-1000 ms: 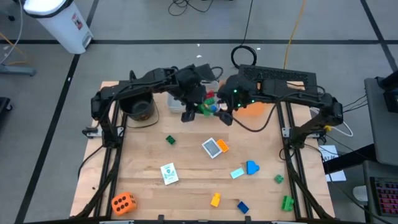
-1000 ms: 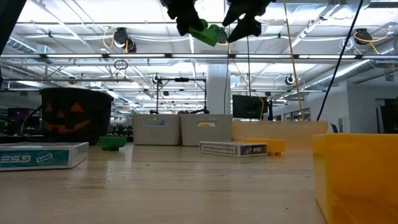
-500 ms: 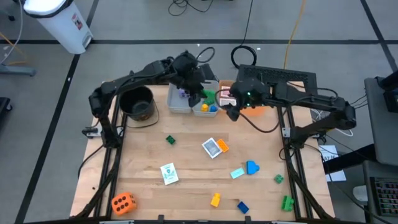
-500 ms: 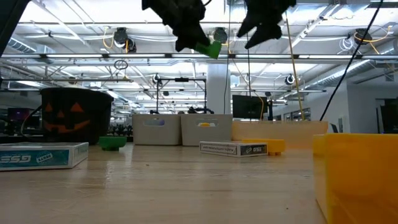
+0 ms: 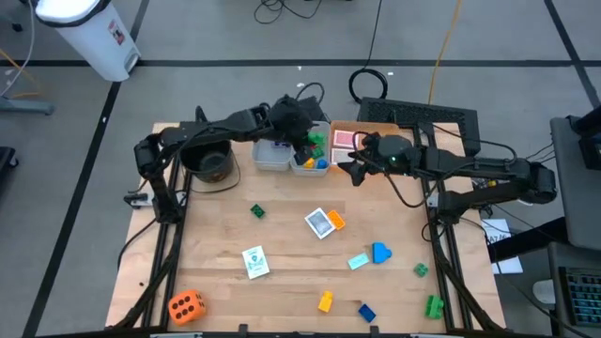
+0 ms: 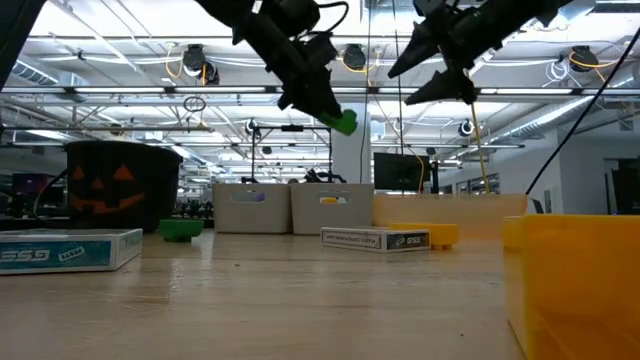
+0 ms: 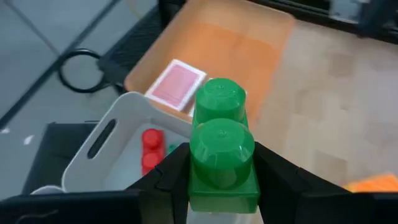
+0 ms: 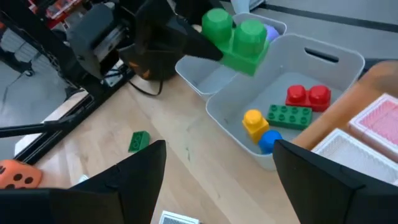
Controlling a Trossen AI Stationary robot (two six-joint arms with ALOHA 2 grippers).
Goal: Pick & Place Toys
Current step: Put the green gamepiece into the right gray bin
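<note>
The left gripper hangs in the air over the grey bins at about 12 o'clock on the table, its fingers pinched on a green two-stud brick, which the low view shows high above the tabletop. Directly under it sits the right-hand grey bin, holding a red brick, a flat green brick, a yellow piece and a blue piece; the left-hand grey bin stands touching it on its 9 o'clock side. The right gripper hovers just beside the bins on their 3 o'clock side, over the near edge of the flat orange tray, with its fingers spread wide and holding nothing. A red-backed card lies on that tray. A black jack-o'-lantern bucket stands at 10 o'clock. Toys lie loose on the table: a small green brick left of centre, a picture card with an orange brick touching it at centre, another card toward 7 o'clock, an orange die at the 7 o'clock corner, a light blue piece and a blue brick toward 4 o'clock, and a yellow brick, a dark blue brick and two green bricks along the 5 o'clock edge.
</note>
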